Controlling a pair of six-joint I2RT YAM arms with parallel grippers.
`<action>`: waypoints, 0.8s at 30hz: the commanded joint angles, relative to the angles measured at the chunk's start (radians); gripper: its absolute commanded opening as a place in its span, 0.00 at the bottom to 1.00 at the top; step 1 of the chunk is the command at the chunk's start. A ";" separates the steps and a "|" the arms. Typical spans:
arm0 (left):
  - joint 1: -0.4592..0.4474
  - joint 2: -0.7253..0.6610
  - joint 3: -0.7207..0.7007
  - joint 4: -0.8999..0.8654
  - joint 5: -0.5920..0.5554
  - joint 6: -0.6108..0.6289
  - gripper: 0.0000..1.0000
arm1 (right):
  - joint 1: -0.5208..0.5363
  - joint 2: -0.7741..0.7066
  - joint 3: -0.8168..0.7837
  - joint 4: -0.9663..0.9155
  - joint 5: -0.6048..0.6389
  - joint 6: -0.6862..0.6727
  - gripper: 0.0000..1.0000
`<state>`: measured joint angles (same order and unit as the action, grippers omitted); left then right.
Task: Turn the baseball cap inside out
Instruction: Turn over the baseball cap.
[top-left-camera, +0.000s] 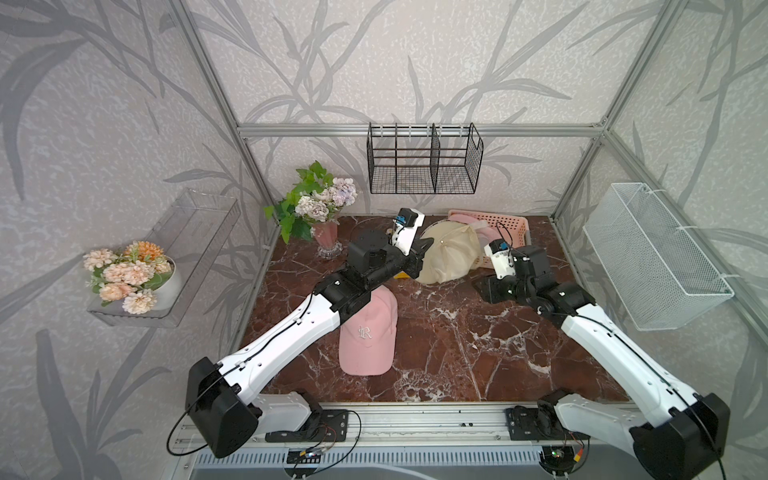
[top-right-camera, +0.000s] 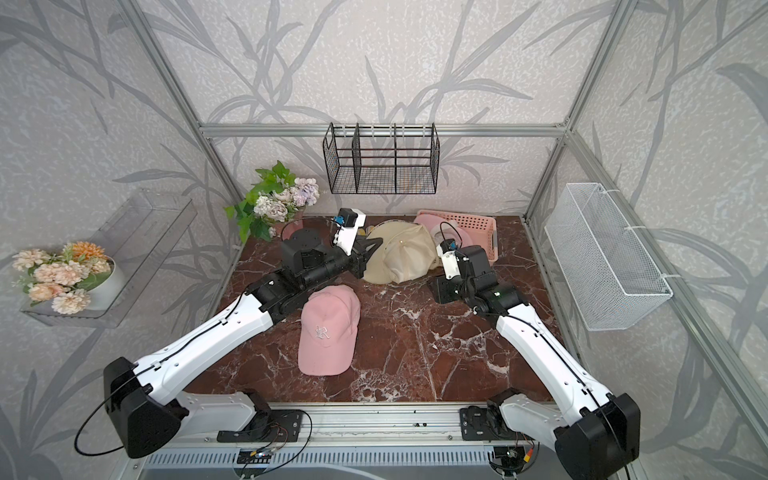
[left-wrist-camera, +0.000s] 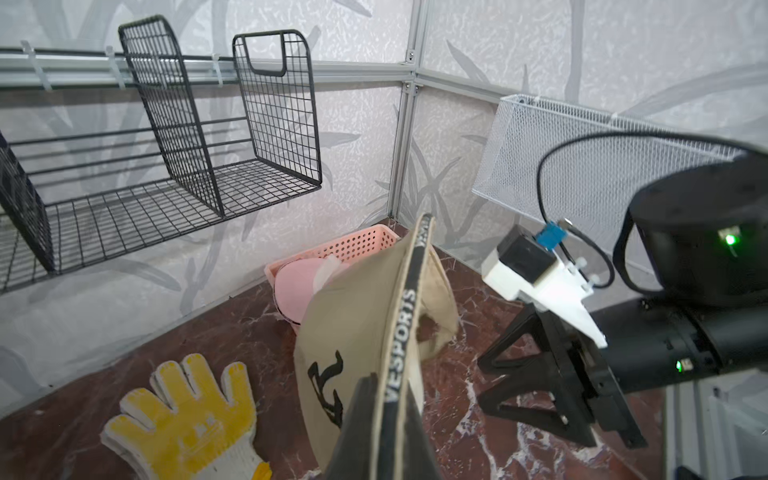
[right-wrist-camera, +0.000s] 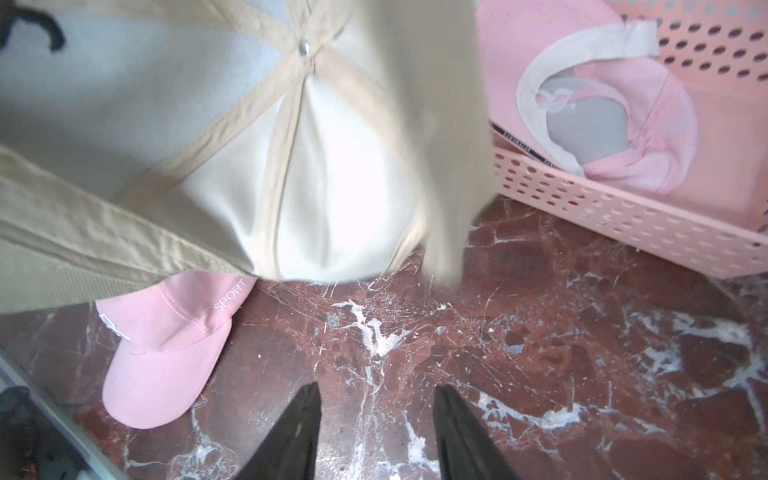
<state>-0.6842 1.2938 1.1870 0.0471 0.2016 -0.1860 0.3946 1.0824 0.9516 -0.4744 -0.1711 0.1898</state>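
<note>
- Peach flowers (top-left-camera: 133, 274) are sitting in a white bowl on a clear shelf, far off on the left wall.
- Pink cap (top-left-camera: 368, 332) is lying flat on the red stone table (top-left-camera: 457, 353), partly under the left arm.
- Left gripper (left-wrist-camera: 390, 424) is pinching tight on the edge of the tan baseball cap (top-left-camera: 451, 253), right on its black band with white letters.
- Tan baseball cap is hanging from that pinch at the back middle of the table, just beside the pink basket (top-left-camera: 511, 224).
- It is puffing out like a dome. Pale panels are showing, with tan strips crossing at a small shiny dot (right-wrist-camera: 304, 46).
- A black stitched mark is showing on the tan cloth in the left wrist view.
- I cannot tell if its low edge is touching the table.
- Right gripper (right-wrist-camera: 378, 390) is sitting near the cap with its two fingers apart, holding nothing.
- Pink basket is holding another pink cap (right-wrist-camera: 602, 120).
</note>
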 joint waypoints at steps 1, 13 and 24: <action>0.008 -0.028 0.025 0.020 -0.042 -0.279 0.00 | 0.009 -0.109 -0.059 0.180 -0.009 -0.059 0.55; -0.042 -0.051 -0.050 -0.031 -0.286 -0.915 0.00 | 0.267 -0.157 -0.169 0.379 0.169 -0.260 0.60; -0.056 -0.102 -0.093 -0.072 -0.334 -1.041 0.00 | 0.450 -0.010 -0.184 0.586 0.696 -0.271 0.53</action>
<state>-0.7319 1.2263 1.0962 -0.0345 -0.1020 -1.1820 0.8349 1.0531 0.7715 0.0280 0.3103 -0.0753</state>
